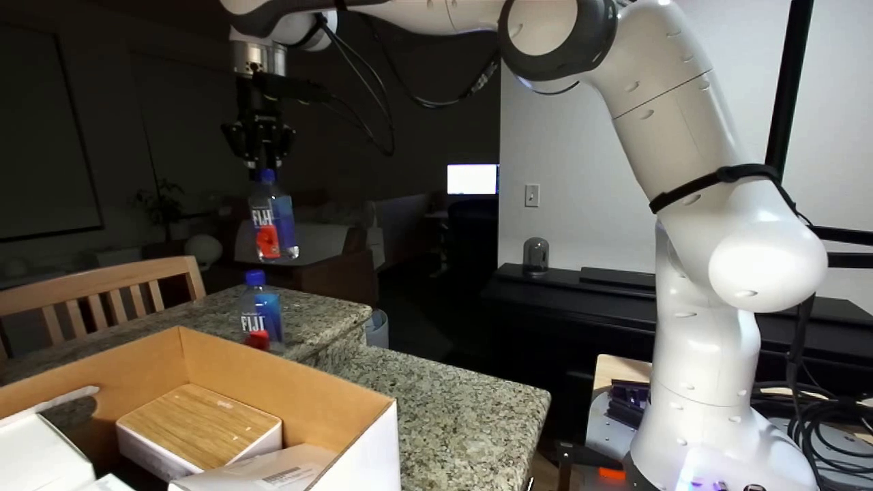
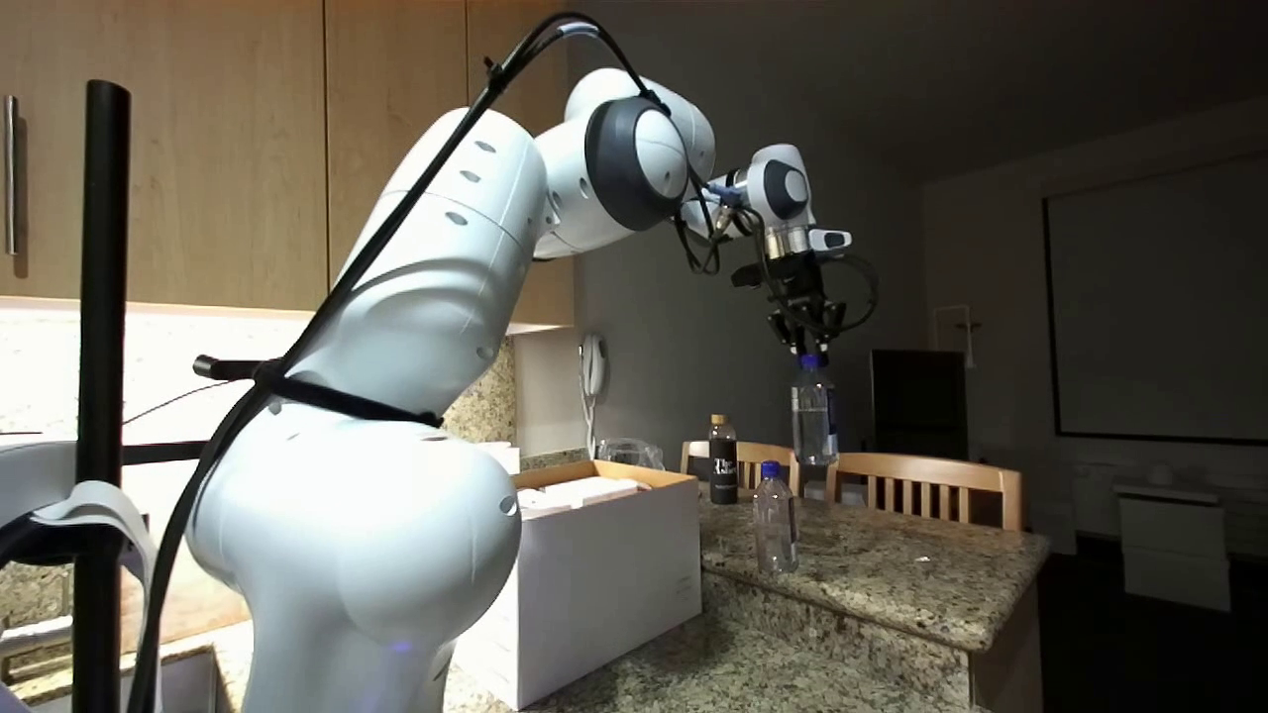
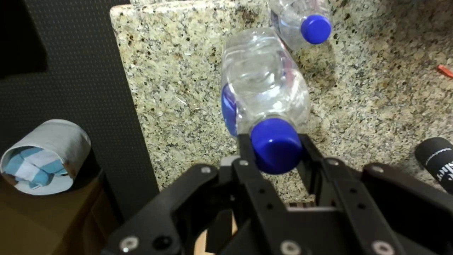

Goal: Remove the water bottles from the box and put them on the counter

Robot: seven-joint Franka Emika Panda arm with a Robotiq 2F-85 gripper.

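Note:
My gripper is shut on the blue cap of a water bottle. It holds this bottle nearly upright in the air above the raised counter. The held bottle also shows in an exterior view and in the wrist view, with its cap between the fingertips. The second water bottle stands upright on the raised counter beside the box; it also shows in an exterior view and in the wrist view. The box stands open on the lower counter.
The box holds a wood-topped carton and white packages. A dark bottle with a tan cap stands on the raised counter near wooden chairs. A small orange-red piece lies on the counter. A bin stands beyond the counter's edge.

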